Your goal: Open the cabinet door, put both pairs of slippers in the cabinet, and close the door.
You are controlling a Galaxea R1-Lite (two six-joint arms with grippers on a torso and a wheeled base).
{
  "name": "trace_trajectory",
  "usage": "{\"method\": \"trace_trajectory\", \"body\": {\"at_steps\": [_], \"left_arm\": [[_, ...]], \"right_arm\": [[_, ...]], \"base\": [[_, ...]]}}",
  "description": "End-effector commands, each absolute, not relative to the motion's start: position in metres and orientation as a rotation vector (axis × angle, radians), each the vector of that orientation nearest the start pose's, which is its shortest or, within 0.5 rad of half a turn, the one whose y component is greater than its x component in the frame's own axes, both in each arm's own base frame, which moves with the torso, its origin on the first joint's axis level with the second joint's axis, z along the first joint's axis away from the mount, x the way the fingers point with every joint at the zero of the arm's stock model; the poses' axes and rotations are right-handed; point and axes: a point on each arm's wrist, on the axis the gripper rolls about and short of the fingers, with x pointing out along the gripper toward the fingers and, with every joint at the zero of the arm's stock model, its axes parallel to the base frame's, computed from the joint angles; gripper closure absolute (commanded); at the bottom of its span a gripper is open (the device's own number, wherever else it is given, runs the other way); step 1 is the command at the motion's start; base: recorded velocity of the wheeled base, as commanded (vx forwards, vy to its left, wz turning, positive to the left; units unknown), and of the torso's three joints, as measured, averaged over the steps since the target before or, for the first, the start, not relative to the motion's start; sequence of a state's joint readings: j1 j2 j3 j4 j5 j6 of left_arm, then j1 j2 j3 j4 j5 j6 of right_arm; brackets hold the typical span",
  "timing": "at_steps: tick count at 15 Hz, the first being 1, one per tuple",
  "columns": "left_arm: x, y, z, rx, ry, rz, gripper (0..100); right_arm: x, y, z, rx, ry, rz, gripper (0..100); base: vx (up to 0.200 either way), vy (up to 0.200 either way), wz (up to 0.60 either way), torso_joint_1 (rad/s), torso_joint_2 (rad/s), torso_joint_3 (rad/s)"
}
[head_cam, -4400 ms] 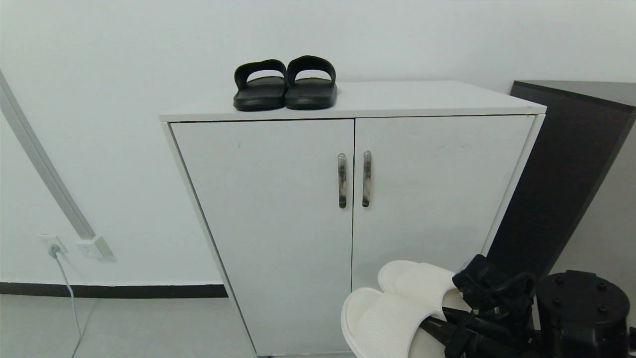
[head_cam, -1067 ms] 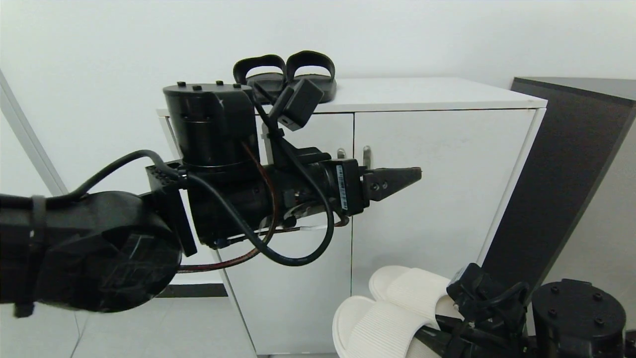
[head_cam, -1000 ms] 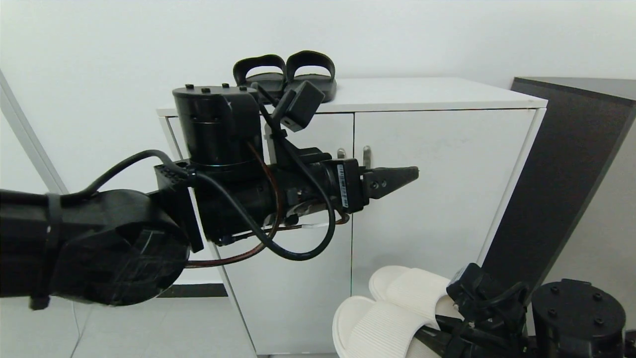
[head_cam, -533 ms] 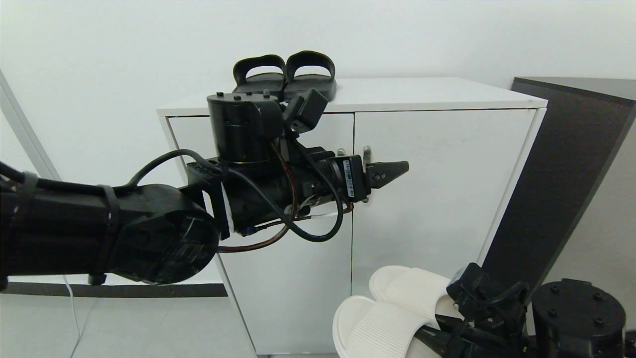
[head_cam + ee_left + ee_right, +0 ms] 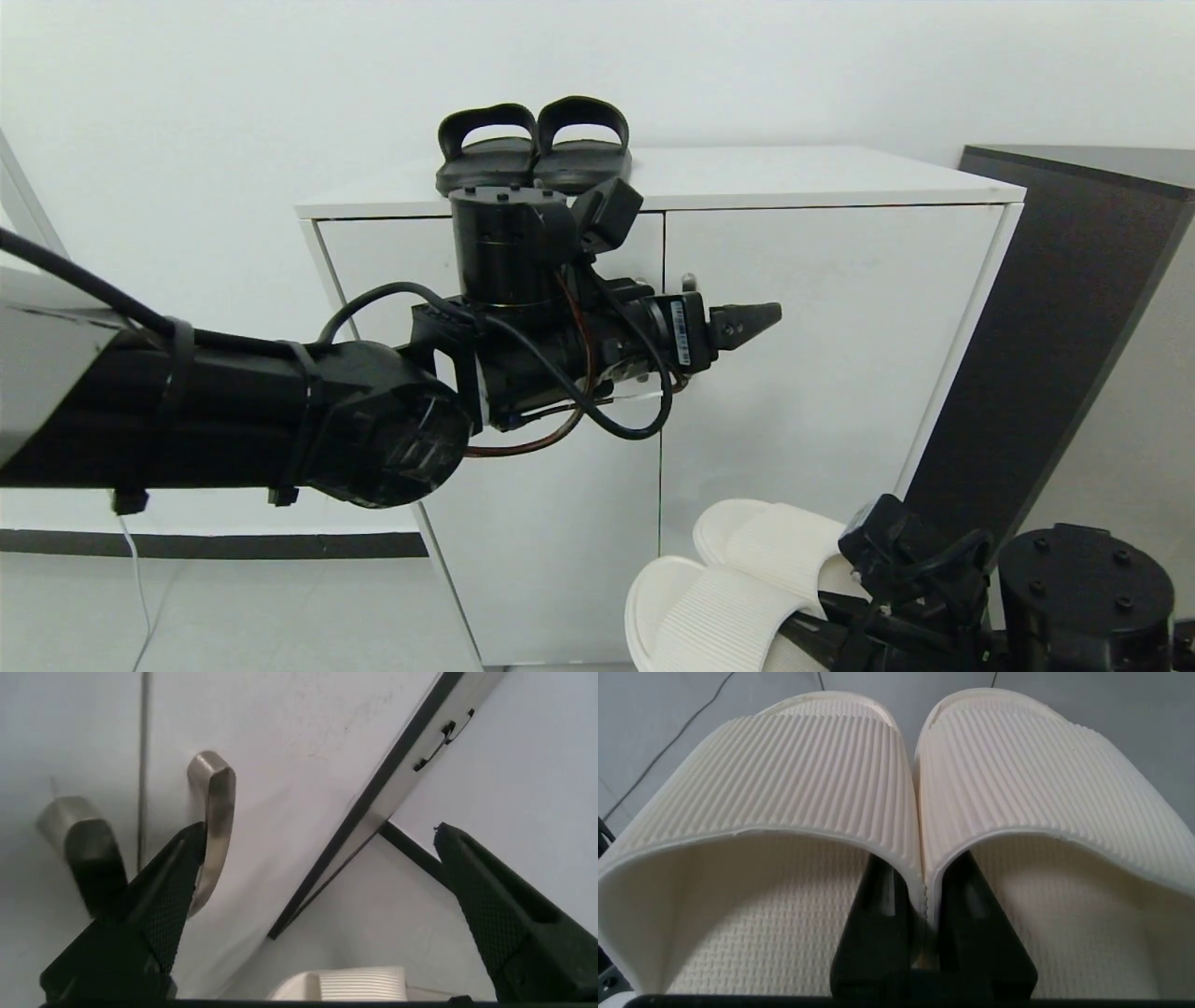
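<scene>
Door handle (image 5: 213,812) just beside one fingertip of wide-spread left pincer (image 5: 316,835).

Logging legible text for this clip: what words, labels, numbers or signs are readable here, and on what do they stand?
Unreadable: a white sticker on the arm just behind the left pincer, with barcode-like stripes and tiny print, too small to make out.
No print seen on the black rubber slippers, the cream ribbed slippers or the white two-door cabinet.
So no text can be quoted.
</scene>
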State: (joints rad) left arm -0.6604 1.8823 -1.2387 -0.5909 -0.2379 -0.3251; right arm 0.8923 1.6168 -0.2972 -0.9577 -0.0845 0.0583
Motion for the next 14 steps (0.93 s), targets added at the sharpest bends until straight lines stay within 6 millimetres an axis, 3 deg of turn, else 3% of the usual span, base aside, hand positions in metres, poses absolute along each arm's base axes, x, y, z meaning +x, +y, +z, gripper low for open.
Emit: {"method": "trace_trajectory", "body": {"at_steps": [1,2,14], "left_arm": [[0.299,-0.239,0.231,-0.289,0.21,-0.875,0],[0.299,-0.238,0.231,-0.289,0.211,-0.875,100],[0.254,-0.208,0.235,-0.307,0.246,-0.88,100]], "right_arm": [[0.143,0.175,0.112,-0.12,0.355,0.79,100],[0.143,0.175,0.112,-0.122,0.358,0.791,100],[0.126,0.173,0.106,-0.145,0.384,0.881,100]], "base": [[0.0,0.0,0.0,0.0,0.0,0.0],[0.0,0.0,0.0,0.0,0.0,0.0],[0.0,0.0,0.0,0.0,0.0,0.0]]}}
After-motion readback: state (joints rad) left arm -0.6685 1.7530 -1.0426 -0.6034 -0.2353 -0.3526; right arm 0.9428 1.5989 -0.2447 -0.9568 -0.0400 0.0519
